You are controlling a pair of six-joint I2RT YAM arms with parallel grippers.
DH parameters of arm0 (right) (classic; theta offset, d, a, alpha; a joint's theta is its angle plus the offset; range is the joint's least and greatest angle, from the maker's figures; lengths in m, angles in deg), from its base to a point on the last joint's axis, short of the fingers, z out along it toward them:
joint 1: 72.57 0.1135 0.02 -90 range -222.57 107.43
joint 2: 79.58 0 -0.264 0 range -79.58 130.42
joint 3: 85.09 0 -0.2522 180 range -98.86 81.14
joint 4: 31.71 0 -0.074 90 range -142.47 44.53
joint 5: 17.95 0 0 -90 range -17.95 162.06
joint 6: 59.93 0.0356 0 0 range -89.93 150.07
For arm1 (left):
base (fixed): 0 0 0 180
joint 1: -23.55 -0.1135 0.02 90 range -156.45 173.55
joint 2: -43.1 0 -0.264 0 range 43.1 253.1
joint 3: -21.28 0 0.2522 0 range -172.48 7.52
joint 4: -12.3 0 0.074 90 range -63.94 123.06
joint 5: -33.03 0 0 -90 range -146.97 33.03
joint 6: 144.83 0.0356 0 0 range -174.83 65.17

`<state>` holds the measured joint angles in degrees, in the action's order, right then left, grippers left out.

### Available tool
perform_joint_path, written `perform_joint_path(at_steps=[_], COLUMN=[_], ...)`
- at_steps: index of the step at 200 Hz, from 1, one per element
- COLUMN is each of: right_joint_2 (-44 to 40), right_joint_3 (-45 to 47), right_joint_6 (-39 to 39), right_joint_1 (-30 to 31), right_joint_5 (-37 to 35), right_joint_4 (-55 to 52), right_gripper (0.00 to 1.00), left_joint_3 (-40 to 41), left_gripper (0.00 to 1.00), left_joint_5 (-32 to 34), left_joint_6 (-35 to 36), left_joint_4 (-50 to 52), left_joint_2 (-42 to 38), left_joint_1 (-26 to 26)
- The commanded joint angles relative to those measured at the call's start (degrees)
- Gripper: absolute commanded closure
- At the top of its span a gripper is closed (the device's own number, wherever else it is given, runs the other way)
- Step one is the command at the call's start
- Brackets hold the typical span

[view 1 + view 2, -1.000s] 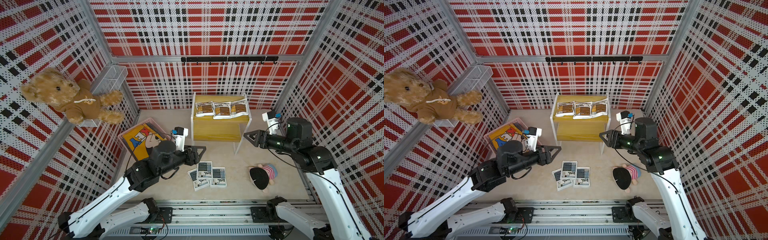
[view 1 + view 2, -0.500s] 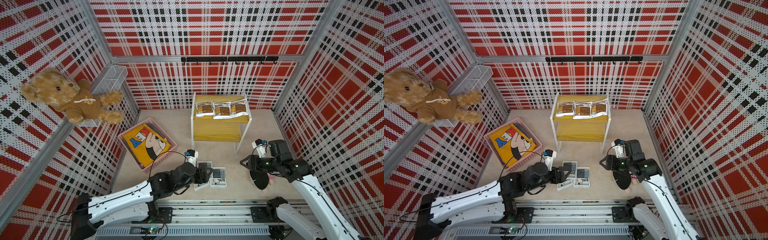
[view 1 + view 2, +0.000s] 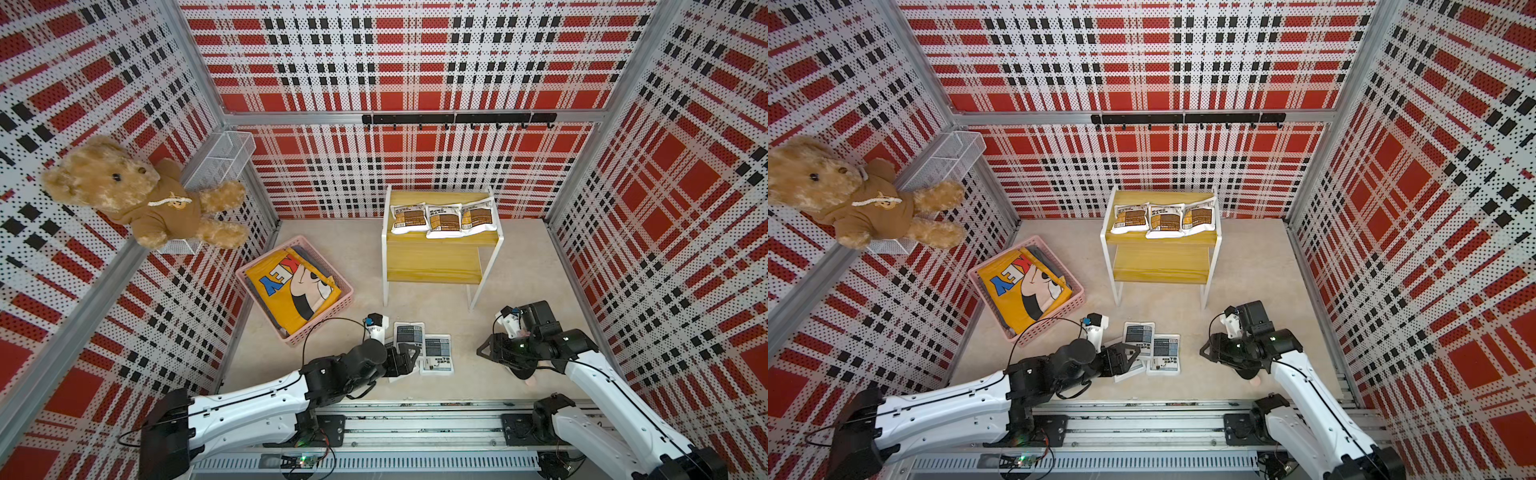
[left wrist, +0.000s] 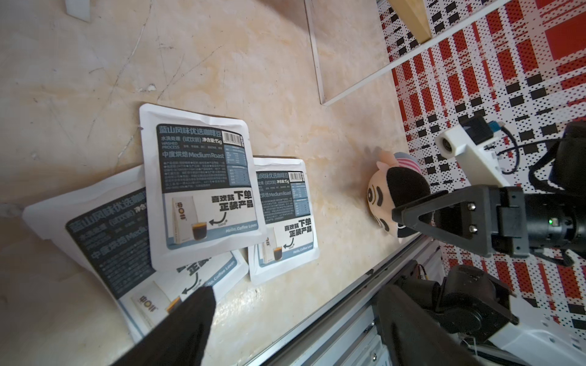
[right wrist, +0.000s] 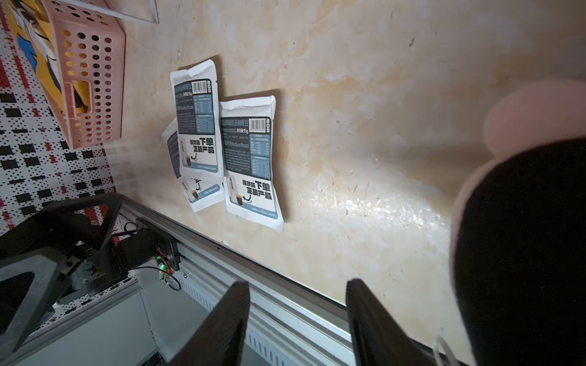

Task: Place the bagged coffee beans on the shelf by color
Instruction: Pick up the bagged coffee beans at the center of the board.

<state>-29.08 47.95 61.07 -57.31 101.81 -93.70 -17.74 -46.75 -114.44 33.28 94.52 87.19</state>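
Observation:
Three brown-orange bagged coffee beans (image 3: 442, 218) lie in a row on the top board of the shelf (image 3: 432, 262); its lower board is bare. Three dark grey bags overlap on the floor in front: one on top (image 4: 199, 183), one beside it (image 4: 285, 215), one beneath (image 4: 104, 240). My left gripper (image 3: 409, 359) is low over this pile, open wide, and one fingertip (image 4: 196, 304) lies over the bottom bag's corner. My right gripper (image 5: 298, 291) hovers open and empty at the front right, apart from the bags.
A plush doll (image 4: 396, 196) lies on the floor under my right arm. A pink basket (image 3: 316, 328) with a yellow cloth stands left of the bags. The metal rail (image 3: 415, 415) borders the front. A teddy bear (image 3: 137, 195) and wire basket (image 3: 220, 160) hang on the left wall.
My left arm swung from beside the pink basket down to the grey bags, and its jaws opened wider. My right arm pulled back from the shelf to the front right, over the doll.

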Motion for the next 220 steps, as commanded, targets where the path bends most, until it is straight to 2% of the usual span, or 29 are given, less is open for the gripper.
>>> perform_joint_path(at_steps=[1, 59, 148, 220], right_joint_2=[1.43, 9.84, 19.42, 19.65], right_joint_3=[0.85, 6.28, 10.3, 13.71], right_joint_6=[2.27, 10.99, 14.16, 16.64], right_joint_1=[1.08, 14.74, 18.21, 19.42], right_joint_5=[0.28, -2.68, -0.94, -0.58], right_joint_4=[4.31, 19.35, 33.96, 38.32], right_gripper=[0.45, 0.47, 0.51, 0.56], left_joint_3=[0.52, 2.17, 2.62, 3.72], left_gripper=[0.12, 0.13, 0.13, 0.13], left_joint_5=[-2.03, -8.92, -10.33, -10.96], left_joint_6=[-0.64, -1.82, -0.55, -0.39], left_joint_4=[-4.16, -5.57, -5.25, -3.68], left_joint_2=[1.45, 4.68, 3.54, 1.17], left_joint_1=[-1.18, -7.09, -9.32, -10.62])
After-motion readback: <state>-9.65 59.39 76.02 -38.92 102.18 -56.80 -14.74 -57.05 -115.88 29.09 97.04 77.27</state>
